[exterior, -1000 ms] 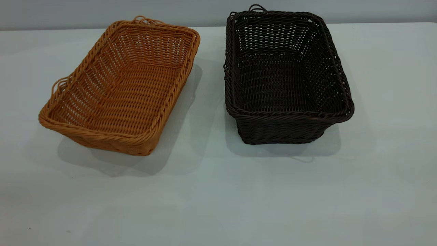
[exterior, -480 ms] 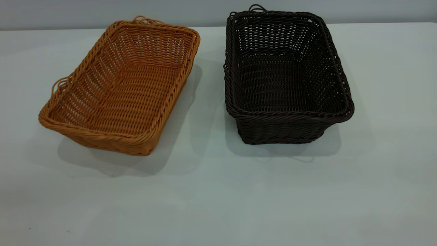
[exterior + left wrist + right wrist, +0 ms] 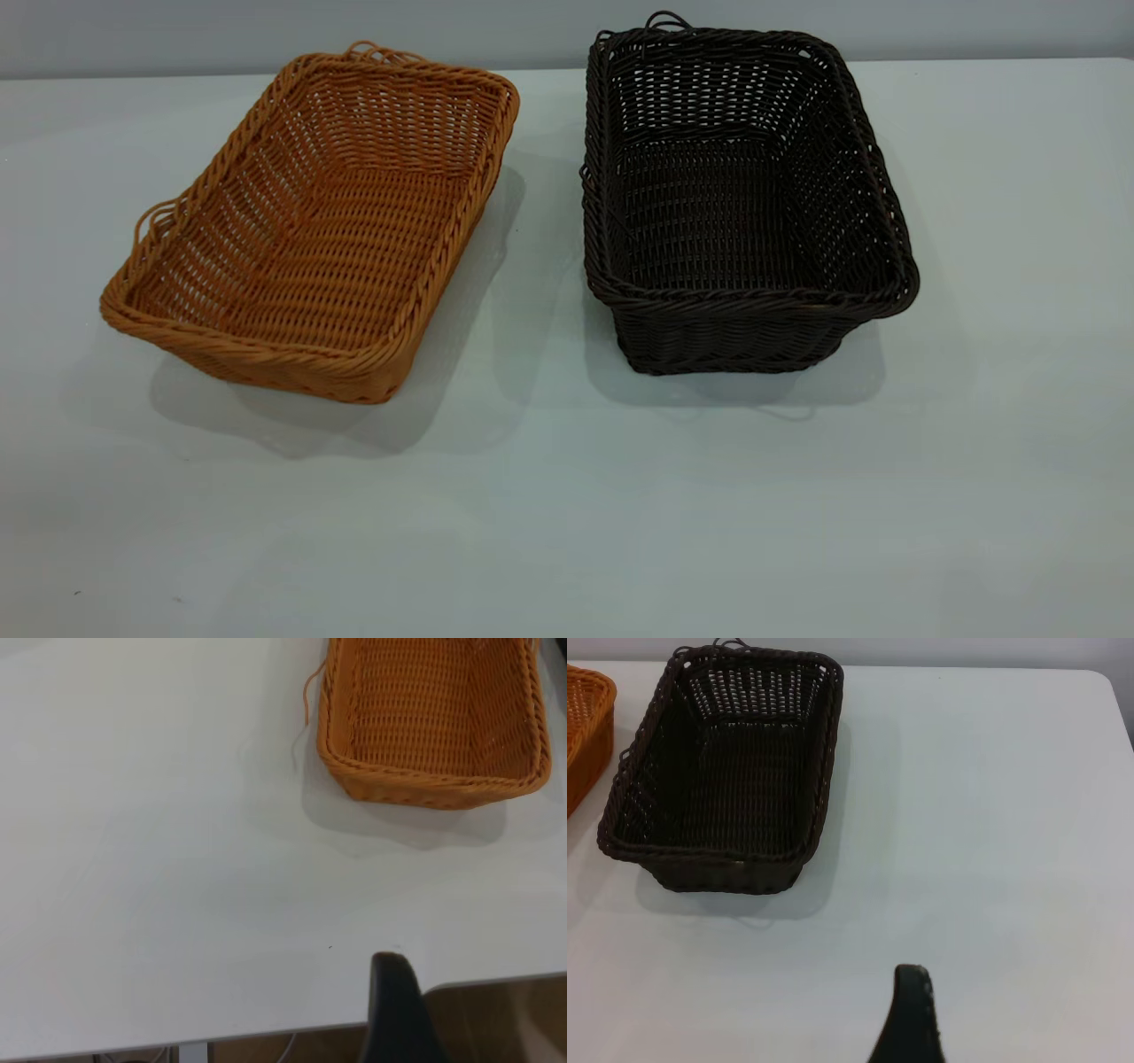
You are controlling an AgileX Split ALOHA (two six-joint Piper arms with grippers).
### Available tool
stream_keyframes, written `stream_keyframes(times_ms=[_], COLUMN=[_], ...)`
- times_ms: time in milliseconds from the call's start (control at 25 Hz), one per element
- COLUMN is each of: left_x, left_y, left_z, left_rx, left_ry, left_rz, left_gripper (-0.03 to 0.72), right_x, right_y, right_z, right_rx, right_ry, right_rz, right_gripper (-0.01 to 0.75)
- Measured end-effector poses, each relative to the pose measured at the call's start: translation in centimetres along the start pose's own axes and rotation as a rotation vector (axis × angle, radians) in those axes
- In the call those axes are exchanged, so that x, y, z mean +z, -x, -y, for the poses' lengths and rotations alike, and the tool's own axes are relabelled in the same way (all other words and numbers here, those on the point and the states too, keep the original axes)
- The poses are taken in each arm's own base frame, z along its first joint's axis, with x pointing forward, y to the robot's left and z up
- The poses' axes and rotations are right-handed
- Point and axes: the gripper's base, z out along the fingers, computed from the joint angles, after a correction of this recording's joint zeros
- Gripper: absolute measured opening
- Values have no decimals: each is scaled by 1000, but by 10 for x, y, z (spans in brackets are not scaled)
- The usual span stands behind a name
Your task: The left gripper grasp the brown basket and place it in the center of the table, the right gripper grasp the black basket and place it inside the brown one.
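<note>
Nothing has moved since earlier frames. Worktop point(image 3: 567, 532) carries both baskets side by side, apart. Brown basket point(image 3: 310, 221) left of centre, long axis angled away; black basket point(image 3: 735, 195) right. Left end effector point(image 3: 399, 1010) nearer brown, off the worktop's edge, holding nothing, opening unclear. Right end effector point(image 3: 908, 1019) idle, empty, opening likewise unclear.

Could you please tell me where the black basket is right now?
In the exterior view, the black basket stands on the table, right of centre toward the far edge, beside but apart from the brown basket.
</note>
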Motion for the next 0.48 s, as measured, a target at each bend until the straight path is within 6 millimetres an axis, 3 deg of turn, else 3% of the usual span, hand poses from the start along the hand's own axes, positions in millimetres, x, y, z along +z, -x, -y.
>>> stream_keyframes(times_ms=[480], left_x=[4], left_y=[13], left_z=[-1], left_rx=[-26], left_ry=[2], left_rz=[55], left_gripper=[422], right_x=[7], right_y=[5], right_z=[-2], right_rx=[12], right_ry=[21], right_rz=[-49], right_gripper=[539])
